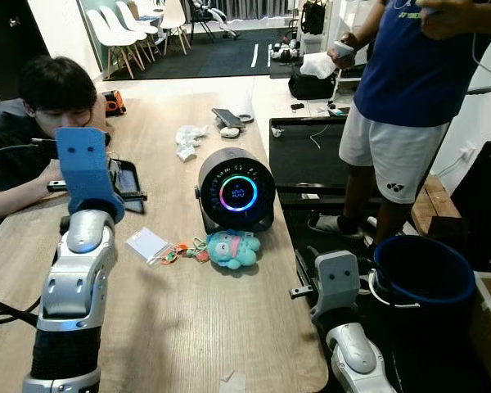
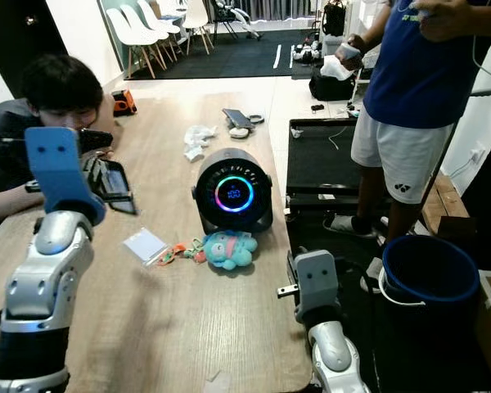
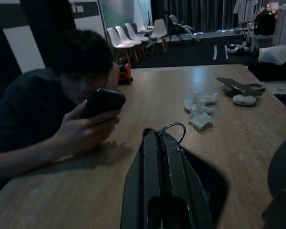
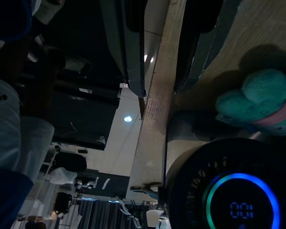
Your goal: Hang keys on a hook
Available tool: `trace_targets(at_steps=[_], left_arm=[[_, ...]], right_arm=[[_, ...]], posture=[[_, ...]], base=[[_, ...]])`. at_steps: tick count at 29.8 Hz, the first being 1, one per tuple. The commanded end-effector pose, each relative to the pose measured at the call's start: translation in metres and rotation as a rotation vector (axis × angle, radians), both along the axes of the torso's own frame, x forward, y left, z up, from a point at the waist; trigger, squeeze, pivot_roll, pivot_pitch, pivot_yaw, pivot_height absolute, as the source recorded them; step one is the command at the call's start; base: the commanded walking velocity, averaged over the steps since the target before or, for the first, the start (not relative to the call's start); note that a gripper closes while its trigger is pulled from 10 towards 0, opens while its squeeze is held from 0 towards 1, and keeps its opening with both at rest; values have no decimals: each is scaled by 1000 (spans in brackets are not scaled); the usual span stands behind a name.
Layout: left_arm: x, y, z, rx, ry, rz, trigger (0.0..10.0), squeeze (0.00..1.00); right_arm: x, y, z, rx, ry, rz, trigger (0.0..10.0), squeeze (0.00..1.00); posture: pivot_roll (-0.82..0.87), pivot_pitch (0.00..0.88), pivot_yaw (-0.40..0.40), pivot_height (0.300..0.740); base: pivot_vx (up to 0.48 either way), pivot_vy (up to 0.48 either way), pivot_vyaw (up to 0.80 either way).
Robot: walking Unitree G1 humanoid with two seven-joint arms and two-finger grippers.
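Centrally, one bunch of keys (image 1: 184, 250) (teal plush attached) lies on the counter (image 1: 188, 327) near one round speaker (image 1: 236, 191). Left hand (image 3: 163, 143) clenched on a metal ring; right hand (image 4: 159, 47) released. One blue bucket (image 1: 424, 274) right.

The keys (image 1: 178, 251), orange-tagged, lie flat on the wooden table (image 1: 188, 327), touching a teal plush keychain (image 1: 231, 249) at their 3 o'clock.
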State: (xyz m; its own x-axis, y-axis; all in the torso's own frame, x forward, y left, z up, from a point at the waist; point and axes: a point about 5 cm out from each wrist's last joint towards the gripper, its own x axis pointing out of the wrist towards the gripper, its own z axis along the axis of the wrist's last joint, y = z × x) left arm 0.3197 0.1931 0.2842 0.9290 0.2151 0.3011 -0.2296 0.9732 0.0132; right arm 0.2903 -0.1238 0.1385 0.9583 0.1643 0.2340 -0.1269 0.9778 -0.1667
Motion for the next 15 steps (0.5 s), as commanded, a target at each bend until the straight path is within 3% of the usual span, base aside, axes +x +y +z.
trace_targets(at_steps=[1, 7, 15], left_arm=[[-3, -5, -6, -9, 25, 0, 10000, 0], [-7, -31, -28, -45, 91, -79, 10000, 0], [-13, -32, -44, 55, 63, -82, 10000, 0]], right_arm=[[-1, 4, -4, 5, 11, 9, 10000, 0], [1, 1, 0, 20, -12, -19, 10000, 0], [-1, -4, 3, 35, -40, -64, 10000, 0]], posture=[[51, 132, 107, 740], [50, 127, 108, 740], [47, 121, 113, 740]], base=[[0, 0, 0], [0, 0, 0], [0, 0, 0]])
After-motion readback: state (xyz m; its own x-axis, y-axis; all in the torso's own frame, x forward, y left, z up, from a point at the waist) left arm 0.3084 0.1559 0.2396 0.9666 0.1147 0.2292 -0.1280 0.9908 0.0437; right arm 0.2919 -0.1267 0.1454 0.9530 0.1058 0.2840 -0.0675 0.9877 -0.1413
